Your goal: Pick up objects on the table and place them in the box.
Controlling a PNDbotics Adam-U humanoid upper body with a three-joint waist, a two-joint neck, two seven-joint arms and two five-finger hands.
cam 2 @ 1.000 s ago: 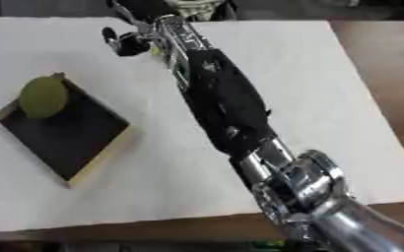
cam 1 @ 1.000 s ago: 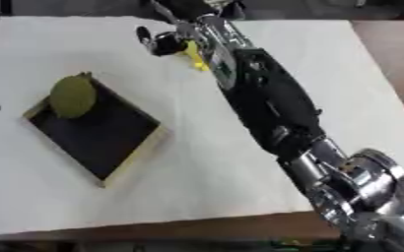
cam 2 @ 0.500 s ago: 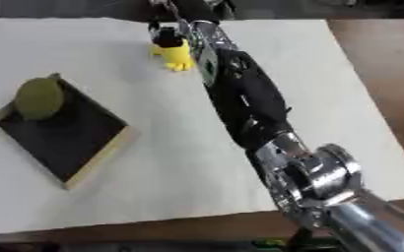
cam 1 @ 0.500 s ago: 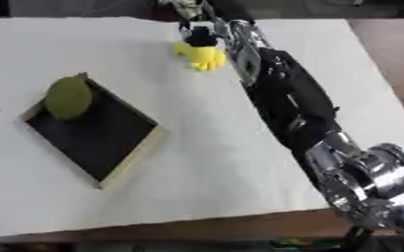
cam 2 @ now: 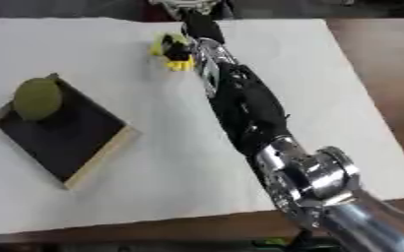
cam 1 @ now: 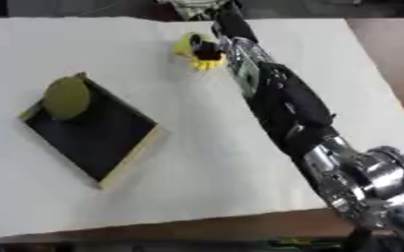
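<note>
My right robot hand [cam 1: 207, 48] is stretched to the far side of the surface [cam 1: 205, 147], and its dark fingers are still open at the yellow toy [cam 1: 197, 51], which sits there near the far edge, well apart from the box [cam 1: 98, 133]. The toy still rests on the cloth. My left robot hand shows only as a dark fingertip at the left edge of the left eye view.

The box lies askew on my left, black inside with a pale wooden rim, and a green round fruit [cam 1: 66, 97] already lies in its far corner (so that corner is taken).

To do this step well, I would make sure the fingers wrap the toy's body and not just its thin yellow lobes, then lift straight up before swinging left. My arm is long and almost fully extended here, so I would draw it back and across in one smooth arc, keeping the toy high enough to pass the rim. I would aim for the bare black floor near the middle, away from the fruit, and let go only when low.
</note>
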